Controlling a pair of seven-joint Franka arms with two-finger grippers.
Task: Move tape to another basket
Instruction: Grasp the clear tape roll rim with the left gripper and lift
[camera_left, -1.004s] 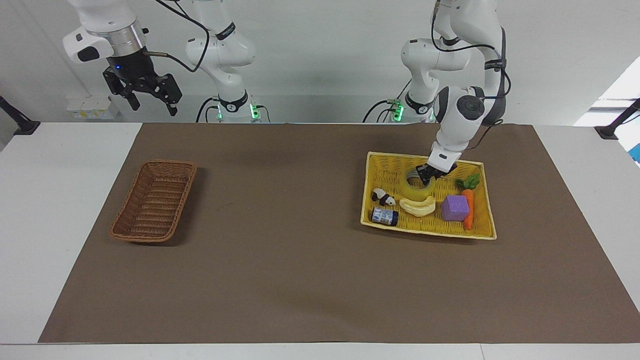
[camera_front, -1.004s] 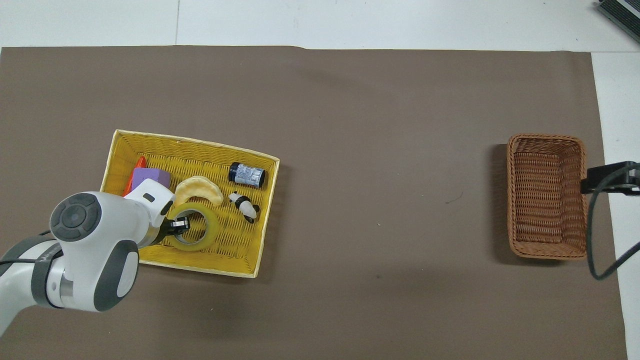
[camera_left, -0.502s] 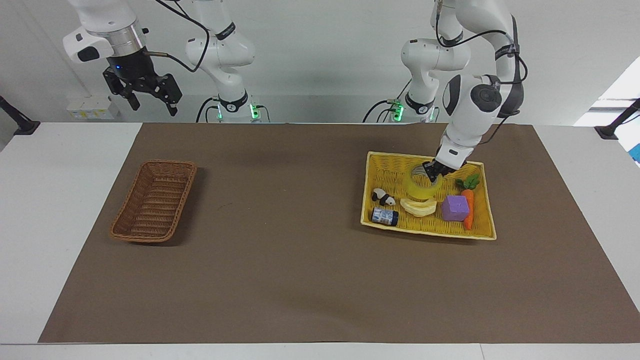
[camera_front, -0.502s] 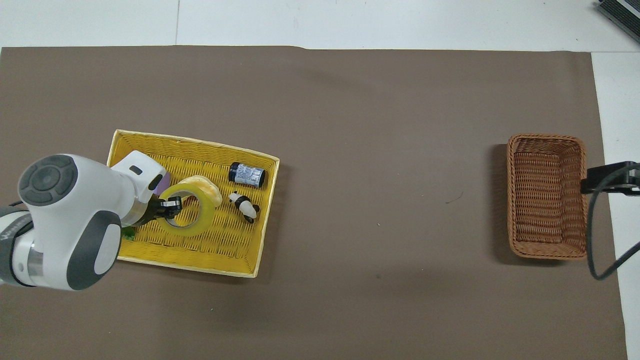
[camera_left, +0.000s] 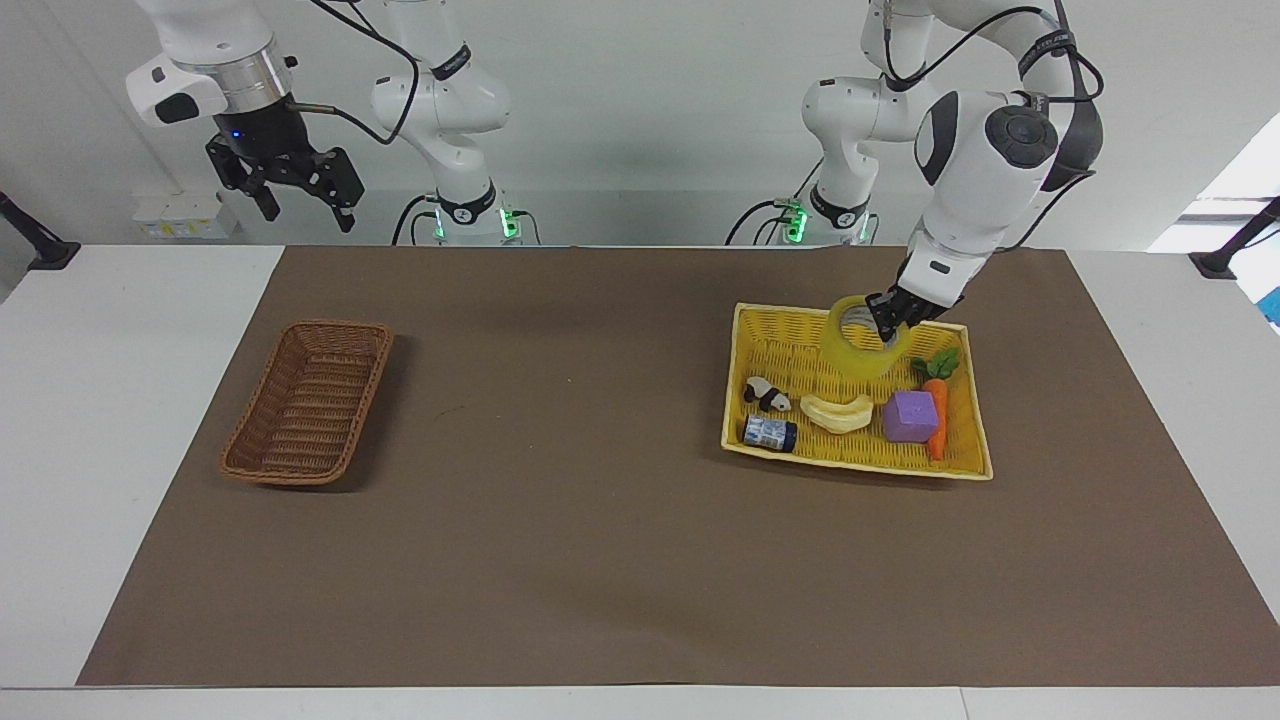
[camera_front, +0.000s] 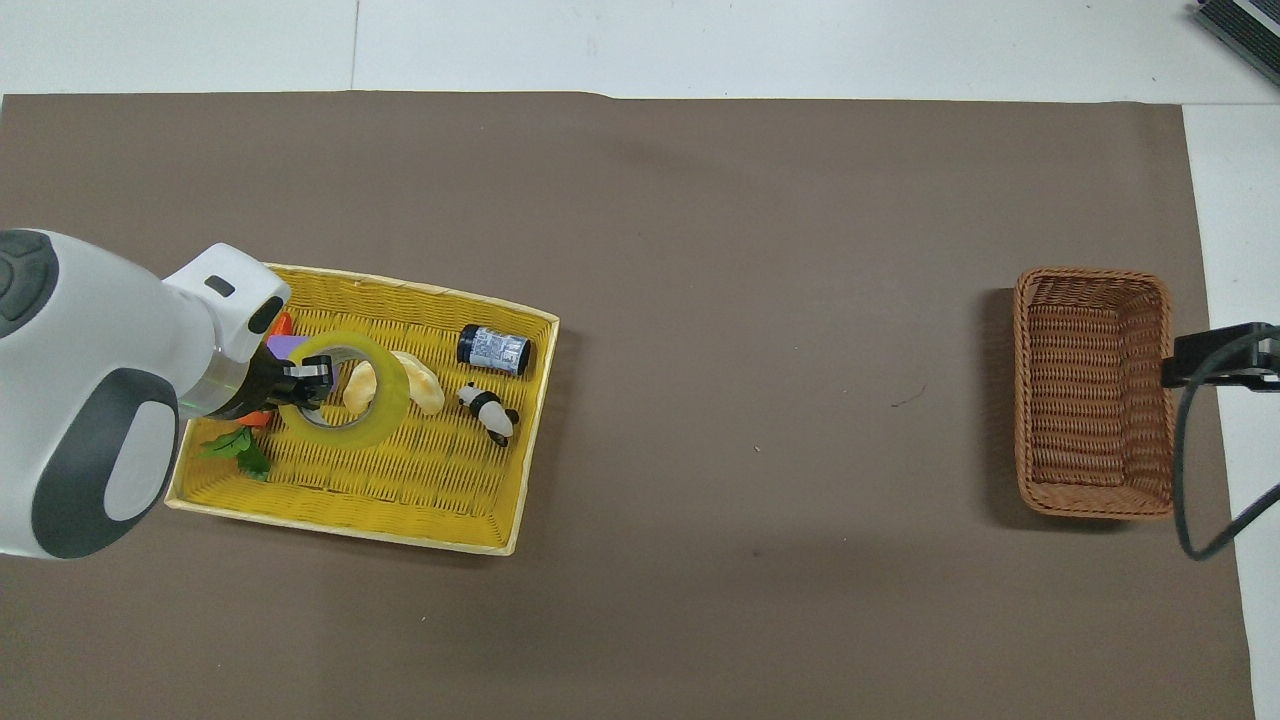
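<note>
My left gripper (camera_left: 887, 318) is shut on the rim of the yellow tape roll (camera_left: 858, 350) and holds it in the air over the yellow basket (camera_left: 750, 318). In the overhead view the left gripper (camera_front: 300, 381) pinches the tape (camera_front: 375, 415), one finger inside its core. The reddish-brown wicker basket (camera_left: 308, 400) stands empty at the right arm's end of the table; it also shows in the overhead view (camera_front: 1092, 390). My right gripper (camera_left: 297, 195) waits open, high up near that end.
The yellow basket (camera_front: 430, 515) holds a banana (camera_left: 836, 412), a purple cube (camera_left: 910, 416), a carrot (camera_left: 936, 400), a panda figure (camera_left: 767, 395) and a small dark jar (camera_left: 769, 433). A brown mat (camera_left: 600, 520) covers the table.
My left gripper has lifted the tape out of the yellow basket and carried it upward. The right arm has not moved.
</note>
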